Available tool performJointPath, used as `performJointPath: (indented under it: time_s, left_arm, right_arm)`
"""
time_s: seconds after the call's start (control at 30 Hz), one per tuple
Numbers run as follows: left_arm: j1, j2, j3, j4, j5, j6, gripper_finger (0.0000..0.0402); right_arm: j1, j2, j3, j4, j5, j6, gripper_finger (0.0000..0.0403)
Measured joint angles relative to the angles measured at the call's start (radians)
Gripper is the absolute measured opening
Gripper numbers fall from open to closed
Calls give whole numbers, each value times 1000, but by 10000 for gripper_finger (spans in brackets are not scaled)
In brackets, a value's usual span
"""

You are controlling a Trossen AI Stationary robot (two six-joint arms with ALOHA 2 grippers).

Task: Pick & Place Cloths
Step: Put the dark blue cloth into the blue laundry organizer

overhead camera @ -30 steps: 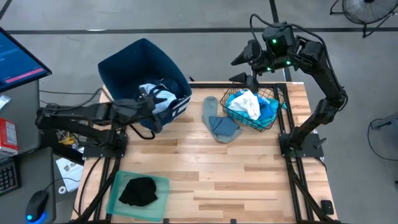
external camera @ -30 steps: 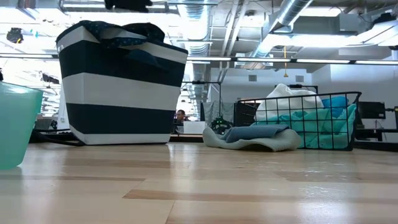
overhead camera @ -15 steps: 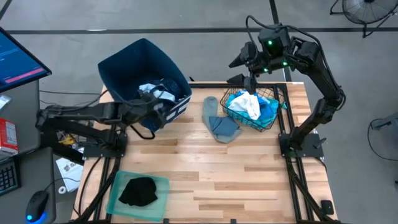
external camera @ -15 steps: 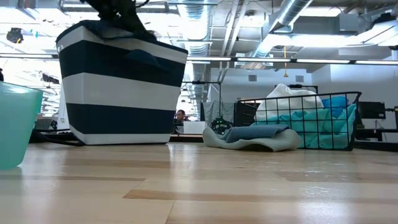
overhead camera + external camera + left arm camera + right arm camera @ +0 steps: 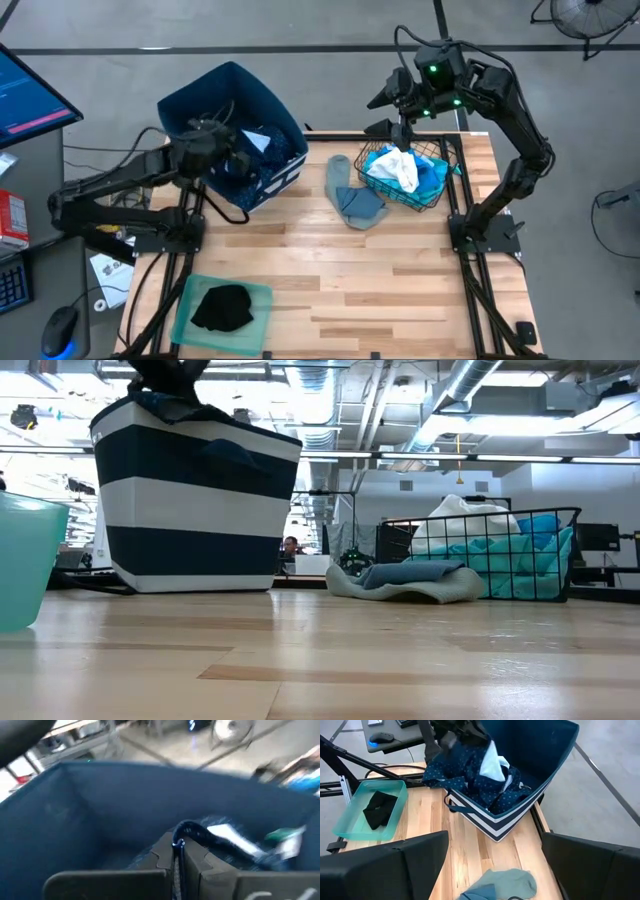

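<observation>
At upper left in the high view, the left gripper (image 5: 232, 158) is pinched tight on the dotted navy cloth (image 5: 470, 772) inside the bin (image 5: 190, 105), and should probably drop it well inside the rim.

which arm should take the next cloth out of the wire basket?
Right. The right hand hovers open near the wire basket and its white cloth. The left hand is at the blue bin, shut on the dotted navy cloth.
</observation>
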Motion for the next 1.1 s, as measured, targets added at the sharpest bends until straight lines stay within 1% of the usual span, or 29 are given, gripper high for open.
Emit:
performJointPath:
  time_s: [0.1,0.17,0.2,0.33,0.4,0.53,0.67,0.77,0.93,1.03,1.1]
  left_arm:
    - [106,38,-2,-71,80,19,0]
    - [176,77,-27,-98,149,19,0]
    - [211,95,-51,-99,206,19,0]
    - [311,211,-144,-93,493,15,0]
    - [334,269,-161,-97,567,9,0]
    - [357,338,-153,-93,580,-38,2]
    - [371,329,-92,-97,571,-38,9]
    - [381,274,-14,-94,539,16,18]
    - [381,160,111,-66,431,136,44]
    - [379,71,162,-37,430,168,66]
    - [374,15,179,-30,435,177,82]
  right_arm:
    - [0,15,-2,-7,1,10,315]
    - [8,28,-1,-6,-2,23,315]
    - [10,37,-1,-10,0,26,315]
    - [25,75,-1,-16,0,27,315]
    - [33,94,-1,-16,1,27,315]
    - [45,123,-1,-15,0,27,315]
    - [47,139,-2,-20,1,26,315]
    - [47,134,-1,-19,0,26,315]
    - [46,126,-1,-26,1,27,315]
    - [46,127,-1,-69,3,41,315]
    - [49,133,-1,-107,28,56,315]
